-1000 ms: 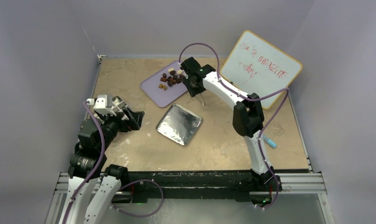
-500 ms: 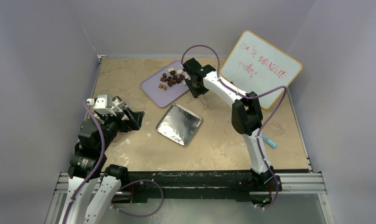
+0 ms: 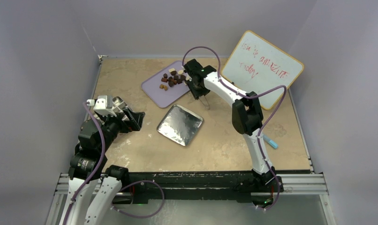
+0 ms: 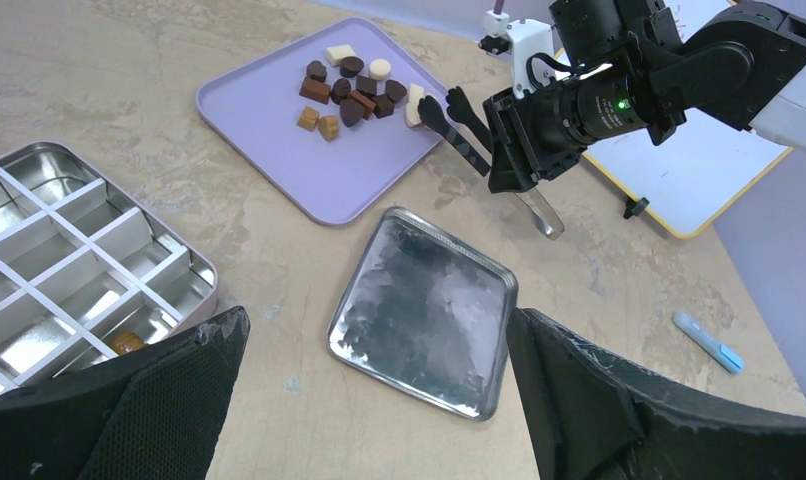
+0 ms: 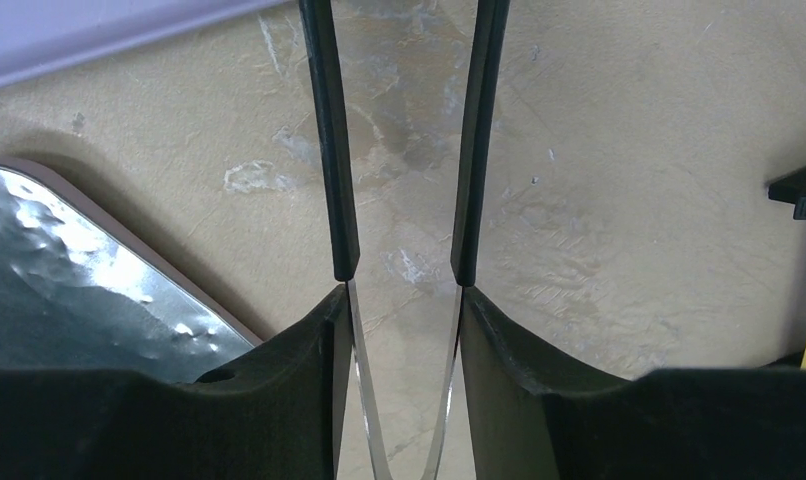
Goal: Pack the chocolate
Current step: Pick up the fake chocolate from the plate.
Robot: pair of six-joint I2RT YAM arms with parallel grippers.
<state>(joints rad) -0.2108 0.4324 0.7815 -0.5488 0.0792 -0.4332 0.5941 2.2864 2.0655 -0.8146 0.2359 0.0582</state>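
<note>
Several pieces of chocolate [image 3: 173, 78], dark, caramel and cream, lie on a lilac tray [image 3: 154, 89] at the back. The left wrist view shows the same chocolate [image 4: 349, 90] and tray [image 4: 269, 150]. My right gripper [image 3: 196, 86] is shut on metal tongs [image 4: 459, 125]. Their black tips stand apart at the tray's right edge, beside a cream piece [image 4: 414, 105]. The right wrist view shows the tongs [image 5: 324, 150] between my right gripper's [image 5: 399, 300] fingers. My left gripper [image 3: 131, 119] is wide open and holds nothing. It hangs near a divided tin box [image 4: 79, 260] with one caramel piece [image 4: 126, 342] inside.
A shiny silver lid [image 3: 180, 124] lies flat mid-table, right of the left gripper [image 4: 377, 325]. A whiteboard [image 3: 262, 65] with red writing leans at the back right. A blue marker [image 3: 270, 141] lies right of the right arm. Grey walls enclose the table.
The right wrist has shifted slightly at the tray's right edge. The left arm has not moved.
</note>
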